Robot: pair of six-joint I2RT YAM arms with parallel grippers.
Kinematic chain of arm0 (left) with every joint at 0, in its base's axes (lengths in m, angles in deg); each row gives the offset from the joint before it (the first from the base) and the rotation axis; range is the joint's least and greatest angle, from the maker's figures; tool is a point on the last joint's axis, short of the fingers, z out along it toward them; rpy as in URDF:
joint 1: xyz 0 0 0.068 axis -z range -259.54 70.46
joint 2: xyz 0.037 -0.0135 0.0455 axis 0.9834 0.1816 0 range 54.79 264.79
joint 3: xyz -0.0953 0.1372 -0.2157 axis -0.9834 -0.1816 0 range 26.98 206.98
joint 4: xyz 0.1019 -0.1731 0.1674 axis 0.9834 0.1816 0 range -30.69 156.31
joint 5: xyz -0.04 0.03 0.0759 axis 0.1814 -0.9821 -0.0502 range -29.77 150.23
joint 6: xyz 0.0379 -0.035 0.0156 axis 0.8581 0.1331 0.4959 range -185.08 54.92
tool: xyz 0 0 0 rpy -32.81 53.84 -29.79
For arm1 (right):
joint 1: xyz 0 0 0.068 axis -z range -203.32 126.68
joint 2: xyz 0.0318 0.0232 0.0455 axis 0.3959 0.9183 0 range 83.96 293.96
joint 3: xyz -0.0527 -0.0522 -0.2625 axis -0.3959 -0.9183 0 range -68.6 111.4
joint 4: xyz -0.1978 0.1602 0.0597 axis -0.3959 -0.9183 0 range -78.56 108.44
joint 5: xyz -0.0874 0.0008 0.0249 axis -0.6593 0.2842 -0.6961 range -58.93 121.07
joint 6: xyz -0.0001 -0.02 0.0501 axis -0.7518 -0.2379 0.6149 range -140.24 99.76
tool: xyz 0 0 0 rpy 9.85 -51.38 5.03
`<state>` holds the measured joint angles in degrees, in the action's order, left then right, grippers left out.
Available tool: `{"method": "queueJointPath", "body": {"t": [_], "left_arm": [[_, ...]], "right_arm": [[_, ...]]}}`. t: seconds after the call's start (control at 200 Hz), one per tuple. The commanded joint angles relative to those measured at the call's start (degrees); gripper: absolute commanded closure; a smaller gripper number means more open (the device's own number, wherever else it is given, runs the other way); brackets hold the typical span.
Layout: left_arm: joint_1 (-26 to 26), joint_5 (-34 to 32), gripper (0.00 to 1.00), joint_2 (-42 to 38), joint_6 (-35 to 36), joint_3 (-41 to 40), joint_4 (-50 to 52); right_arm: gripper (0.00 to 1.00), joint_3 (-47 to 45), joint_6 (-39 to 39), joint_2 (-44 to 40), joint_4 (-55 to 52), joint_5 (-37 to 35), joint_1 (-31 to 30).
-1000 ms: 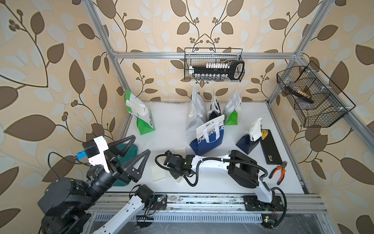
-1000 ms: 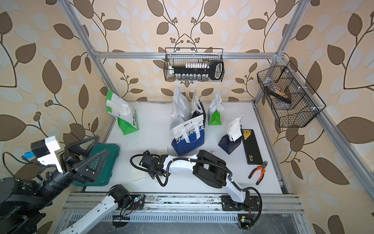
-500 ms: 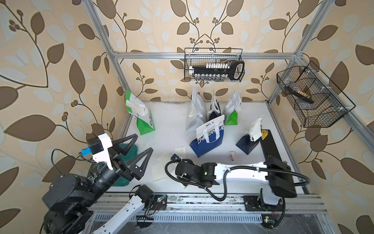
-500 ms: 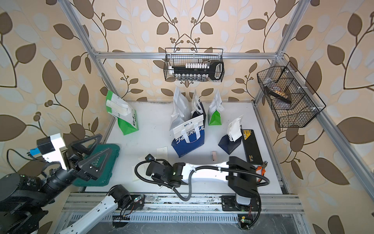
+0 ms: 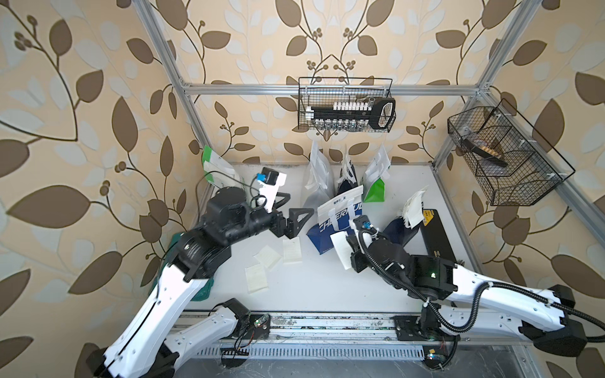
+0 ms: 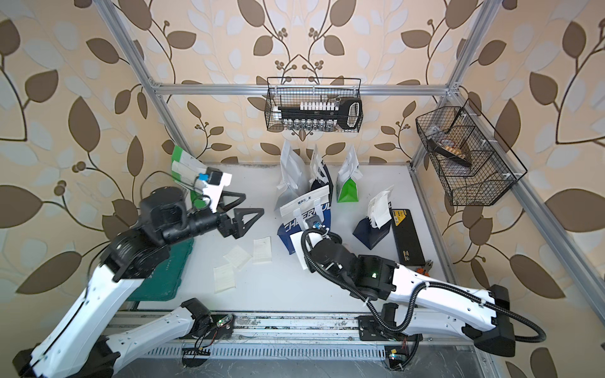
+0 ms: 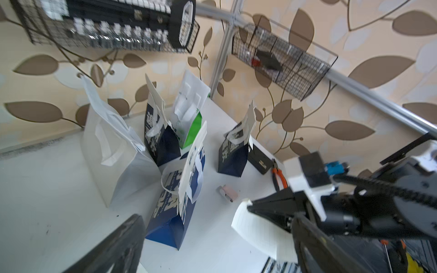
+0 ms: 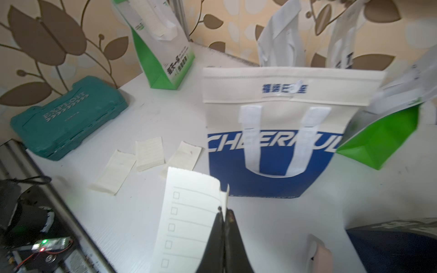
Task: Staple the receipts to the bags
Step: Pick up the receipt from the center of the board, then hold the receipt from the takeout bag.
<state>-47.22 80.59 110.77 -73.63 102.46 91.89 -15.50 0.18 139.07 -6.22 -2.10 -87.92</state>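
Observation:
My right gripper (image 8: 224, 212) is shut on the edge of a cream receipt (image 8: 189, 217) with printed checkbox lines. It holds that receipt (image 5: 340, 250) upright just in front of the navy bag lettered CHEERFUL (image 5: 340, 216). My left gripper (image 5: 301, 204) is open and empty, hovering left of that navy bag (image 7: 179, 189). Three loose receipts (image 5: 292, 250) lie flat on the table in front of it. Behind stand a white bag (image 5: 316, 183), another navy bag (image 5: 347, 176) and a green-and-white bag (image 5: 375, 183). A further navy bag (image 5: 402, 225) at the right carries a receipt (image 5: 414, 209).
A second green-and-white bag (image 6: 183, 167) leans at the back left. A teal case (image 6: 163, 271) lies front left. A black box (image 5: 437, 235) and pliers (image 6: 424, 266) lie at the right edge. A small pink object (image 7: 228, 192) lies beside the CHEERFUL bag. Wire baskets (image 5: 345, 104) hang on the frame.
My right arm swung from the loose slips at the front middle over to the right, carrying a receipt up before the CHEERFUL bag. My left arm came down from the front left corner toward the bags.

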Motion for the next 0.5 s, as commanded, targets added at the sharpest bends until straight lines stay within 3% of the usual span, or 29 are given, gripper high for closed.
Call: {"method": "queueJointPath", "body": {"t": [0.0,0.225,0.495], "left_arm": [[0.38,5.79,0.06,5.31,3.84,1.64,-5.81],[0.05,8.85,0.1,17.34,7.9,6.89,-5.55],[-0.67,12.83,0.2,24.02,10.59,9.18,-5.67]], "right_arm": [[1.0,-2.27,-5.4,-2.46,0.36,1.51,6.09],[1.0,-5.5,-12.58,-1.52,13.56,12.75,18.59],[1.0,-5.78,-16.36,3.77,23.3,20.48,22.59]]}}
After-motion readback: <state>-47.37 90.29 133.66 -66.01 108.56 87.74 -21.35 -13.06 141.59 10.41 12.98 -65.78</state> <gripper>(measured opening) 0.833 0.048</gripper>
